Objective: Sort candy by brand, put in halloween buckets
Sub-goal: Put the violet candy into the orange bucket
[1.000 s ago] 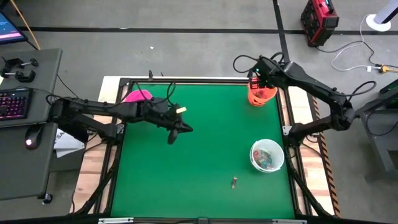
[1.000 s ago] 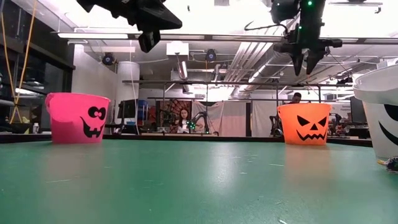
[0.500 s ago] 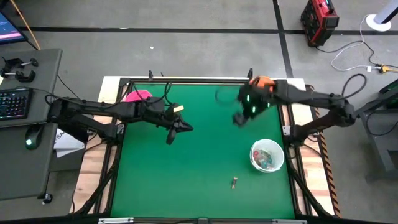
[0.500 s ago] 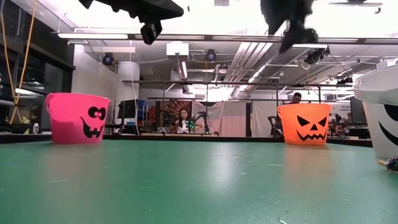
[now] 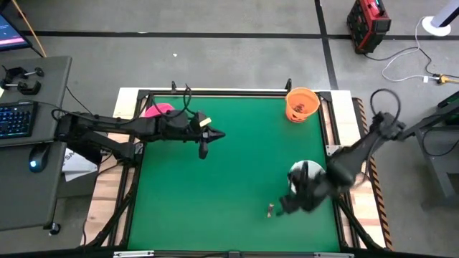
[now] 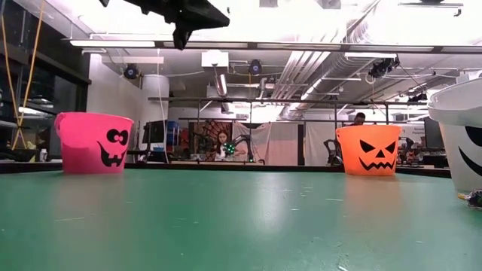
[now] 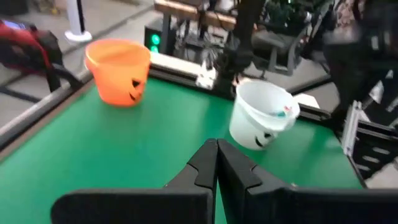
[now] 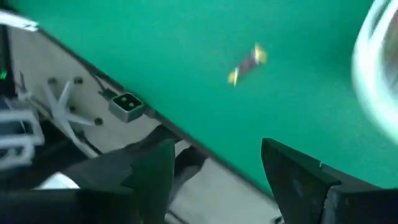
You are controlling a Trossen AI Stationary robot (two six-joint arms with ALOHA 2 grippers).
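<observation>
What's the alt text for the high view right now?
Top-down on a green table: the right gripper, open, is beside the white translucent plastic bucket of sweets, near a lone brownish wrapped candy. The left gripper, shut, hangs mid-table; a small round orange plastic bucket and a pink plastic bucket sit at the far corners.

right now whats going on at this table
A two-armed robot is sorting candy into Halloween buckets. The right gripper hangs open and empty beside the white bucket, close to a lone wrapped candy on the green table. The left gripper waits shut above the table's middle-left. The orange bucket stands at the far right corner, the pink bucket at the far left.
</observation>
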